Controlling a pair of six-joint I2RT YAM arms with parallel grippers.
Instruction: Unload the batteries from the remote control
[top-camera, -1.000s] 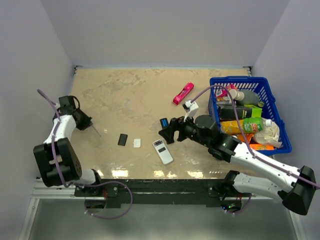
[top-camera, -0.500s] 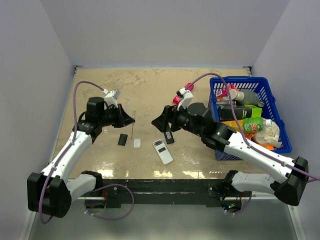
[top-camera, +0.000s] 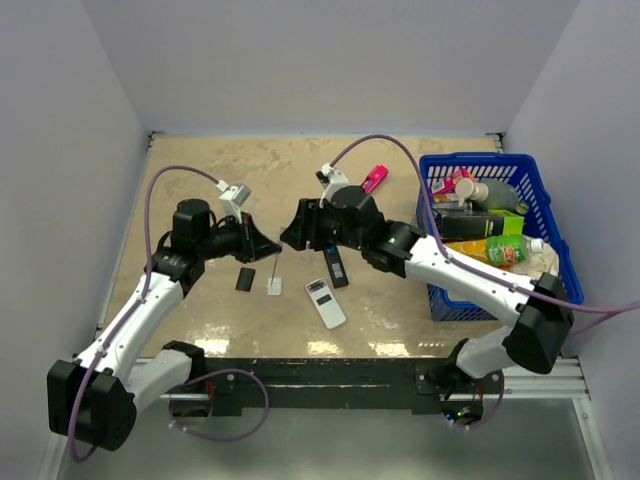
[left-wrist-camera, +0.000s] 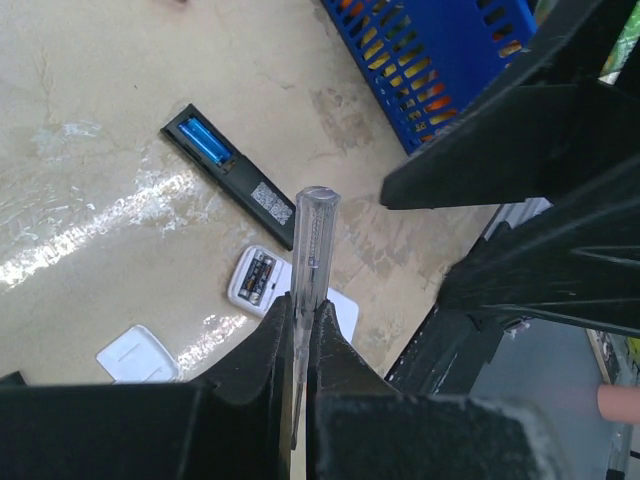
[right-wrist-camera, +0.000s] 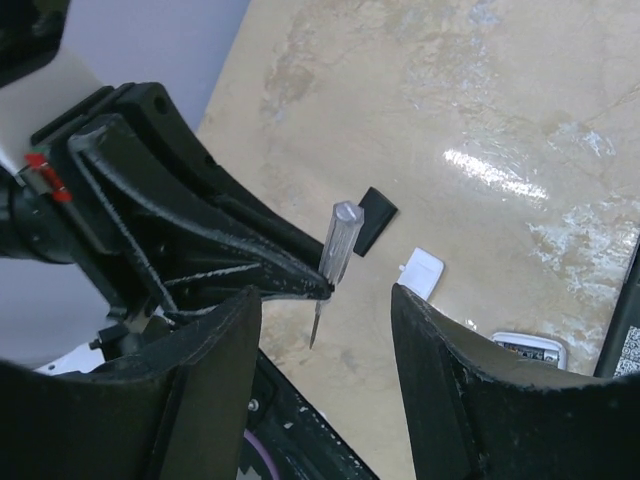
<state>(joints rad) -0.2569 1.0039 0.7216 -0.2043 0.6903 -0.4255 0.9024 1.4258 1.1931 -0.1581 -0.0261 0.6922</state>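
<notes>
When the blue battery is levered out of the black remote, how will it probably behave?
The blue battery is a smooth cylinder, so it will probably roll once free. It sits snug in the black remote, so it may resist, then pop out. It looks tiny, so it is likely light.

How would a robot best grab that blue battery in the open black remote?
Probably from straight above, jaws pinching the blue battery across its rounded sides: it lies flat, sunk in the open bay of the black remote, so only its top shows.
</notes>
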